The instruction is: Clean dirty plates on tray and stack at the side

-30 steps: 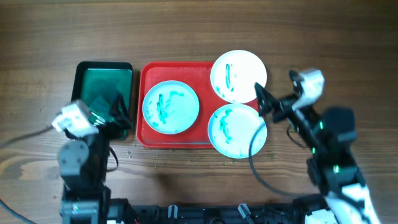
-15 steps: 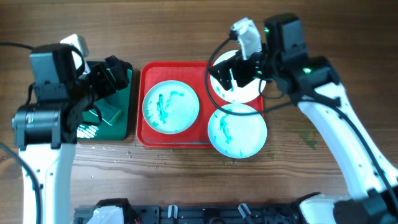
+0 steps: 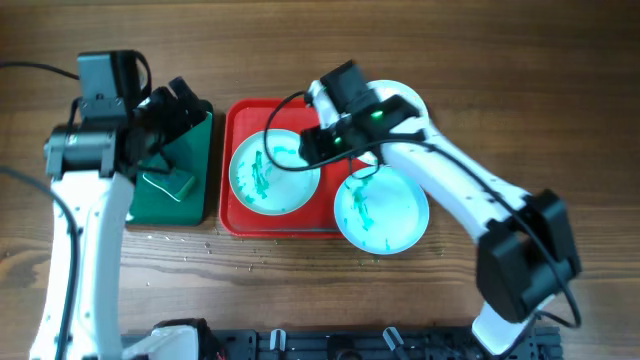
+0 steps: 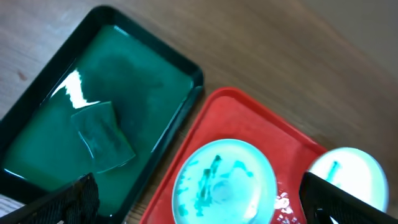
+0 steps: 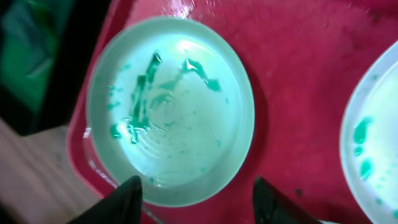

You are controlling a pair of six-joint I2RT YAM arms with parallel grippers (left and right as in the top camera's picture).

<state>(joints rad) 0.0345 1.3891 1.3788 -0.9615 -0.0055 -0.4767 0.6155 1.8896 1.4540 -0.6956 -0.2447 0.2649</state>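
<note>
The red tray (image 3: 228,215) holds one white plate (image 3: 262,178) smeared with teal. A second smeared plate (image 3: 385,212) overlaps the tray's front right corner. A third plate (image 3: 408,100) at the back right is partly hidden by my right arm. My right gripper (image 3: 312,143) is open and empty above the right rim of the tray plate. In the right wrist view its fingers (image 5: 199,202) straddle the near rim of that plate (image 5: 171,106). My left gripper (image 3: 183,108) is open and empty above the dark green tray; in the left wrist view its fingers (image 4: 205,205) frame the tray plate (image 4: 224,180).
The dark green tray (image 3: 175,205) stands left of the red tray and holds liquid and a green sponge (image 3: 167,183), also visible in the left wrist view (image 4: 102,137). Water drops lie on the wood in front of both trays.
The right arm has come down. The right gripper swung left from the back right plate to over the tray plate. The left arm settled over the green tray.
</note>
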